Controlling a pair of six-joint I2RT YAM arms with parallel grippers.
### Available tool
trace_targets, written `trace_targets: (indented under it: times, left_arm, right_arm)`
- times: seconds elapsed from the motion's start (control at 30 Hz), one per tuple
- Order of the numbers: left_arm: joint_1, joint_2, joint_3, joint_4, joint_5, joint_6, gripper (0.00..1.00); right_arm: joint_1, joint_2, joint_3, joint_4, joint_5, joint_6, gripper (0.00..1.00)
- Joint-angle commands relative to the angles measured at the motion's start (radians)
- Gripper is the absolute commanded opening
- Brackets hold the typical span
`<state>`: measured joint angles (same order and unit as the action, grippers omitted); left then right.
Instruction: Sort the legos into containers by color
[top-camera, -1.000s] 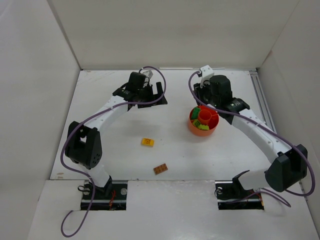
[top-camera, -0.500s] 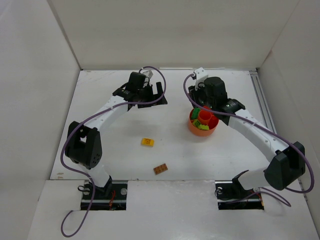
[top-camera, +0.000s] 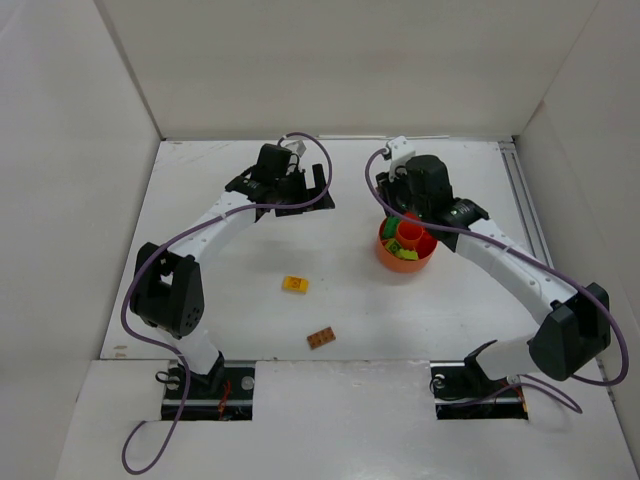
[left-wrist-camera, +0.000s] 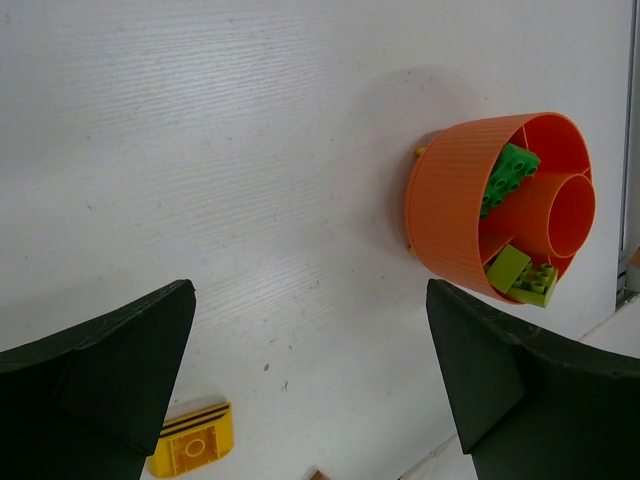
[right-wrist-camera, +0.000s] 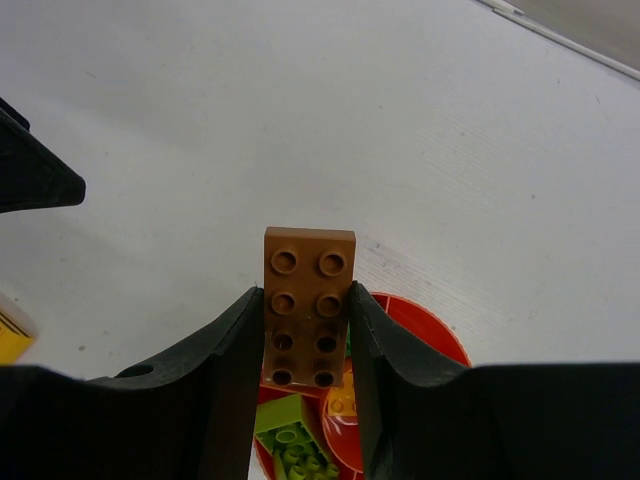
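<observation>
My right gripper (right-wrist-camera: 306, 345) is shut on a brown brick (right-wrist-camera: 307, 300) and holds it above the orange-red bowl (right-wrist-camera: 435, 340), which holds lime and green bricks. In the top view the right gripper (top-camera: 393, 205) hangs over the bowl's (top-camera: 384, 253) far left rim. My left gripper (top-camera: 312, 190) is open and empty at the far middle of the table. In the left wrist view the bowl (left-wrist-camera: 450, 220) shows at right with green and lime bricks inside. A yellow brick (top-camera: 294, 284) and a brown brick (top-camera: 321, 338) lie on the table.
White walls enclose the table on the left, back and right. The yellow brick also shows in the left wrist view (left-wrist-camera: 192, 451). A metal rail (top-camera: 527, 200) runs along the right edge.
My right gripper has moved left and slightly nearer over the bowl with the brown brick in it. The left arm has not moved.
</observation>
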<state>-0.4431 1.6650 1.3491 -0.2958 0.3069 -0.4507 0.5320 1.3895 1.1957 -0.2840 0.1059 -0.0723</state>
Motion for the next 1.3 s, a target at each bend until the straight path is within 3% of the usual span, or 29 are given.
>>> trace_targets:
  times: [0.0, 0.33, 1.27]
  left_arm:
    - [0.001, -0.057, 0.030, 0.007, 0.008, -0.003, 1.00]
    - [0.001, -0.057, 0.001, 0.007, -0.002, -0.003, 1.00]
    - [0.011, -0.019, 0.056, -0.078, -0.032, -0.003, 1.00]
  right_arm:
    - [-0.021, -0.014, 0.002, 0.040, 0.025, 0.012, 0.35]
    - [-0.125, 0.022, -0.021, 0.063, -0.037, 0.012, 0.35]
    - [-0.237, 0.123, -0.051, 0.112, -0.057, 0.014, 0.38]
